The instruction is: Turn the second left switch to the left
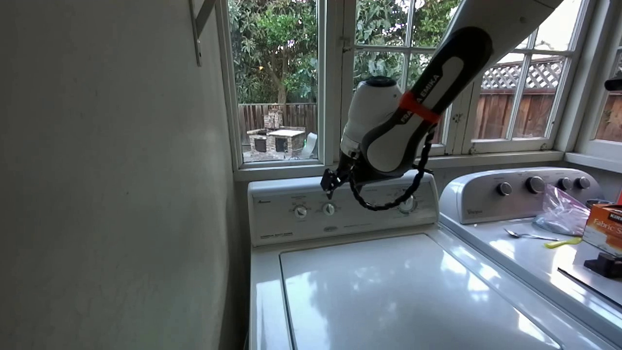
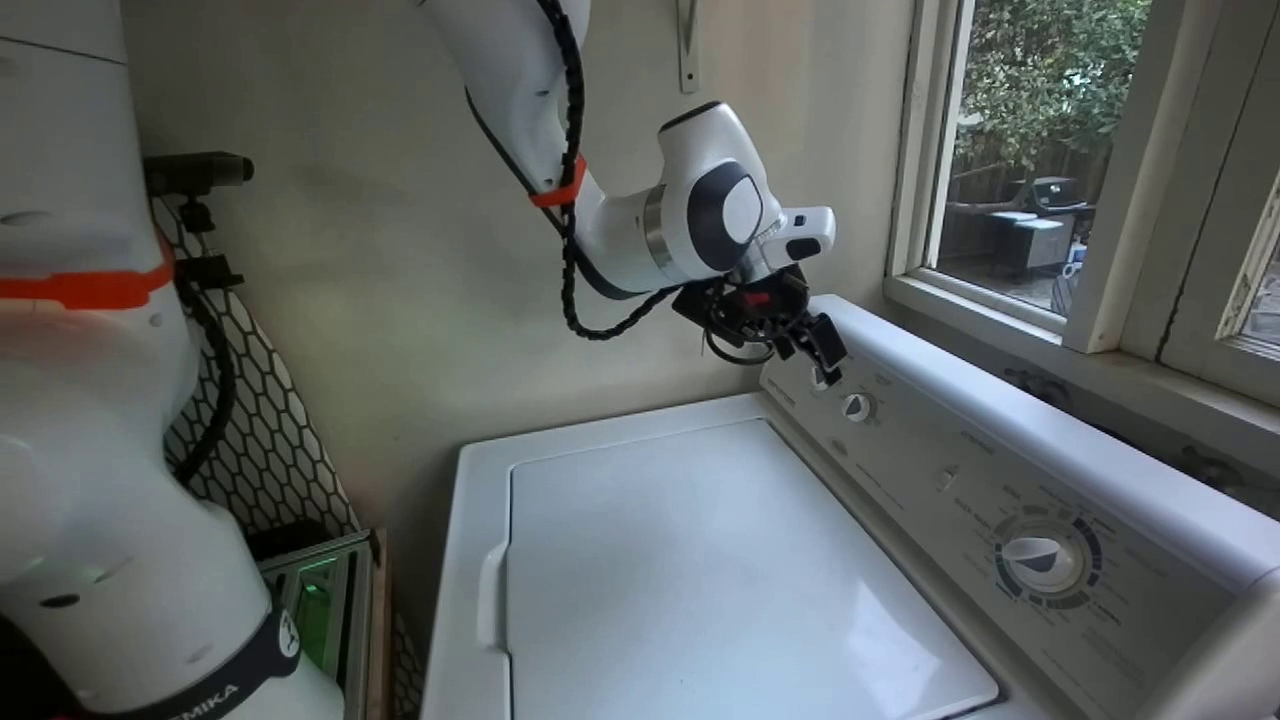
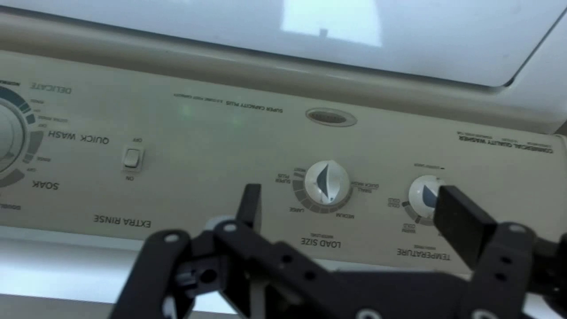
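The second knob from the left is the white LOAD SIZE knob (image 1: 329, 209) on the washer's back panel. It also shows in an exterior view (image 2: 857, 407) and in the wrist view (image 3: 327, 182), where its pointer ridge stands nearly upright. My gripper (image 3: 347, 195) is open and empty. In the wrist view its fingers spread wide, with the LOAD SIZE knob showing between them; no contact shows. In both exterior views the gripper (image 1: 331, 183) (image 2: 822, 352) hangs in front of the panel's upper part, near the two left knobs. One finger partly covers the TEMPERATURE knob (image 3: 421, 195).
The wrist view shows the panel lettering upside down. An EXTRA RINSE switch (image 3: 132, 158) and a large cycle dial (image 2: 1043, 560) lie along the panel. A wall (image 1: 146, 194) borders the washer. A dryer panel (image 1: 515, 194), a plastic bag (image 1: 563, 209) and an orange box (image 1: 605, 228) stand beside it.
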`<act>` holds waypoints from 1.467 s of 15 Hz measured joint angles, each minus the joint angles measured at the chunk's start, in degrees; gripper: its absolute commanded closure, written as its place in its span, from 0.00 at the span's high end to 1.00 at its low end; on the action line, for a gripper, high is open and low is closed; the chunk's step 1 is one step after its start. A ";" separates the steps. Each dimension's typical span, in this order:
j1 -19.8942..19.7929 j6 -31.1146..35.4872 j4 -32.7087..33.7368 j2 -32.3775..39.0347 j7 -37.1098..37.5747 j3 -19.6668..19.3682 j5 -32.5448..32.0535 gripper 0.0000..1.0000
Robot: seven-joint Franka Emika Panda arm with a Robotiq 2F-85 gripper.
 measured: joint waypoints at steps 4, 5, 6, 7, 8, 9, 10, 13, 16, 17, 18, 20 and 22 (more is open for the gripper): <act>4.21 -0.54 3.11 2.84 9.83 -5.53 -9.30 1.00; 5.30 -1.04 3.91 3.63 12.16 -6.46 -10.58 1.00; 6.37 -1.56 4.59 4.41 14.46 -7.25 -11.48 1.00; 7.48 -2.20 5.32 5.13 16.80 -8.00 -12.22 1.00; 8.49 -2.79 5.95 5.79 18.91 -8.69 -12.87 1.00; 9.37 -2.86 6.58 6.42 20.72 -9.22 -13.29 1.00; 10.15 -2.85 7.19 7.06 22.42 -9.69 -13.83 1.00; 11.65 -2.73 8.39 8.85 25.32 -10.78 -14.03 1.00; 12.25 -1.06 9.43 10.78 26.29 -11.97 -14.65 1.00; 12.36 -0.09 9.79 11.39 26.51 -12.46 -14.92 1.00; 12.39 1.30 10.13 11.98 26.64 -12.91 -15.23 1.00; 12.47 4.09 10.72 13.04 26.84 -13.89 -15.71 0.97; 12.50 5.89 11.31 13.96 26.84 -14.45 -15.75 0.93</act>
